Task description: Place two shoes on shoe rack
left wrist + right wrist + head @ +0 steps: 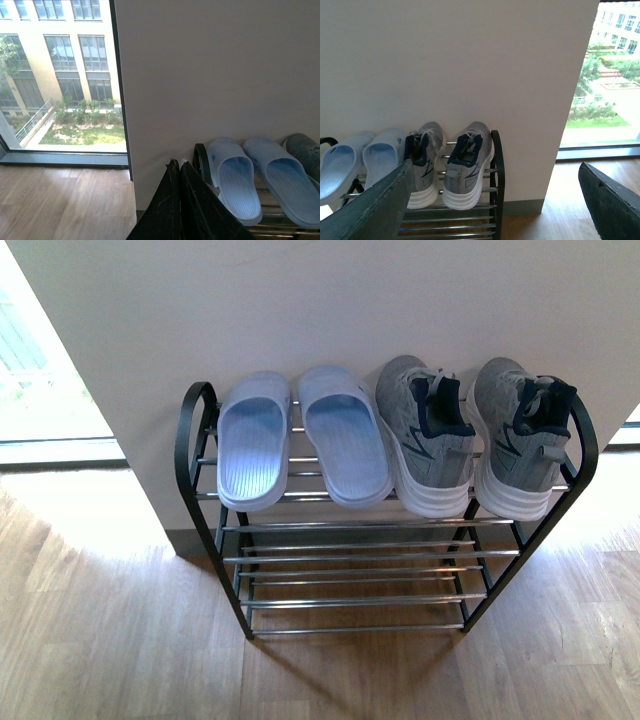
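Note:
Two grey knit sneakers, the left one (427, 437) and the right one (519, 437), with white soles and navy collars, stand side by side on the top tier of the shoe rack (330, 565), toes to the wall. They also show in the right wrist view (465, 167). Two pale blue slides (300, 435) lie to their left on the same tier. Neither arm shows in the front view. My left gripper (179, 167) is shut and empty, near the rack's left end. My right gripper (495, 175) is open and empty, back from the rack's right end.
The rack stands on wood floor (110, 640) against a white wall (330, 310). Its lower tiers of chrome rods (355, 590) hold nothing. Floor-height windows (60, 75) flank the wall on both sides.

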You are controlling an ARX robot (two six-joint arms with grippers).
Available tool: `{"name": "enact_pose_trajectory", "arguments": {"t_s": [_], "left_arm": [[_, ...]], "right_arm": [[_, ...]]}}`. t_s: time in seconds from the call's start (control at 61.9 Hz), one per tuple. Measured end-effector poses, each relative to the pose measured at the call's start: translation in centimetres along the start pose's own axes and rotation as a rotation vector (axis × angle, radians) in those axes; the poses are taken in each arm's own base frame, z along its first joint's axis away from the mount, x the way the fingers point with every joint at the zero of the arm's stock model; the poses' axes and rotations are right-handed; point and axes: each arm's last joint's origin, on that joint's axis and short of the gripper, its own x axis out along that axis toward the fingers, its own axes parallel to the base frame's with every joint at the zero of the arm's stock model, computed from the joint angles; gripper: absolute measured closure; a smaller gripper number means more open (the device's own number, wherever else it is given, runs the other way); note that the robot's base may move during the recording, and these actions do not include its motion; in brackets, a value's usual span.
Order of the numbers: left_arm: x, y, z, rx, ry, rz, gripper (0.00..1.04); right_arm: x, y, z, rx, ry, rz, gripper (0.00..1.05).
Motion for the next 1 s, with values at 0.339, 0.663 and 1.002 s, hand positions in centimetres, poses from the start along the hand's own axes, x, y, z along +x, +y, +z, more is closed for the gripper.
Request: {"name": "enact_pose_trajectory", "arguments": {"t_s": [0.339, 0.663, 1.002], "left_arm": [[-1.4, 1.2, -0.9, 0.001, 0.000, 0.001, 1.04], [-2.5, 1.2, -1.5, 0.003, -0.018, 0.001, 1.04], [-3.2, 1.2, -1.5, 0.003, -0.019, 0.001, 1.04]], "right_arm": [[0.0, 0.0, 0.0, 0.000, 0.000, 0.000, 0.09], [0.0, 0.0, 0.0, 0.000, 0.000, 0.000, 0.09], [0.0, 0.0, 0.0, 0.000, 0.000, 0.000, 0.09]]}}
